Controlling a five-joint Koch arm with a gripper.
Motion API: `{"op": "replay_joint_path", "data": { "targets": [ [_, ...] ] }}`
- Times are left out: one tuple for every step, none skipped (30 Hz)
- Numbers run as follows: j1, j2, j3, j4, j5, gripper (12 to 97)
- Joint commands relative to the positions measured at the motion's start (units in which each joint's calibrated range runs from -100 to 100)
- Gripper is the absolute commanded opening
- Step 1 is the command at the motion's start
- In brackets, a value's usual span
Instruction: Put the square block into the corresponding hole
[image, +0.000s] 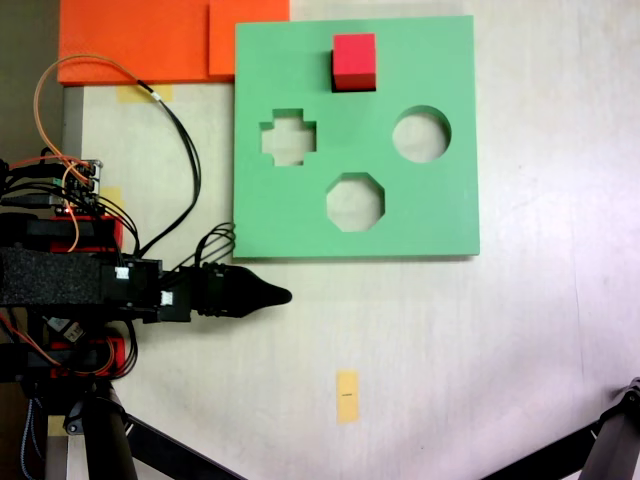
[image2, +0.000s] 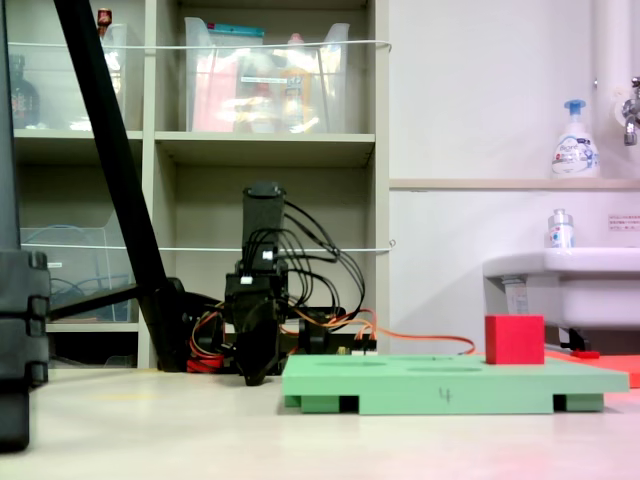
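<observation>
So in the top-down fixed view the red square block (image: 353, 61) is sitting on the green board (image: 290, 225) near its top edge, upper middle of the frame; it looks like it's standing right where the square hole would be, so I can't see that cut-out itself, and whether it's dropped in at all or just parked on top I can't tell from here; the cross (image: 288, 138), round (image: 421, 134) and octagon (image: 355, 201) holes are all empty; the gripper (image: 282, 296) is at lower left, off the board just below its bottom-left corner, tapering to a single dark tip, so I can't say if the jaws are apart or together; it's holding nothing.

From the low side fixed view the block (image2: 514, 339) stands tall on the board (image2: 455, 385) at the right end, most of it above the surface; the gripper (image2: 254, 378) hangs down at the table by the board's left end, well apart from the cube.

My guess: either it's done, or the block needs a reach across and a press down.
</observation>
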Motion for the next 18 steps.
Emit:
{"op": "replay_joint_path", "data": {
  "targets": [
    [0.0, -0.41, -1.27, -6.0, -0.24, 49.5],
    [0.0, -0.41, -1.27, -5.9, -0.24, 49.5],
    [0.0, -0.41, -1.27, -5.81, -0.24, 49.5],
    [0.0, -0.41, -1.27, -5.81, -0.24, 49.5],
    [0.0, -0.41, -1.27, -5.81, -0.24, 49.5],
    [0.0, -0.41, -1.27, -5.81, -0.24, 49.5],
    [0.0, -0.41, -1.27, -5.81, -0.24, 49.5],
    [0.0, -0.41, -1.27, -5.81, -0.24, 49.5],
    [0.0, -0.41, -1.27, -5.81, -0.24, 49.5],
    [0.0, -0.41, -1.27, -5.81, -0.24, 49.5],
    [0.0, -0.41, -1.27, -5.81, -0.24, 49.5],
    [0.0, -0.41, -1.27, -5.81, -0.24, 49.5],
    [0.0, -0.41, -1.27, -5.81, -0.24, 49.5],
    [0.0, -0.41, -1.27, -5.81, -0.24, 49.5],
    [0.0, -0.41, -1.27, -5.81, -0.24, 49.5],
    [0.0, -0.41, -1.27, -5.81, -0.24, 49.5],
    [0.0, -0.41, -1.27, -5.81, -0.24, 49.5],
    [0.0, -0.41, -1.27, -5.81, -0.24, 49.5]
  ]
}}
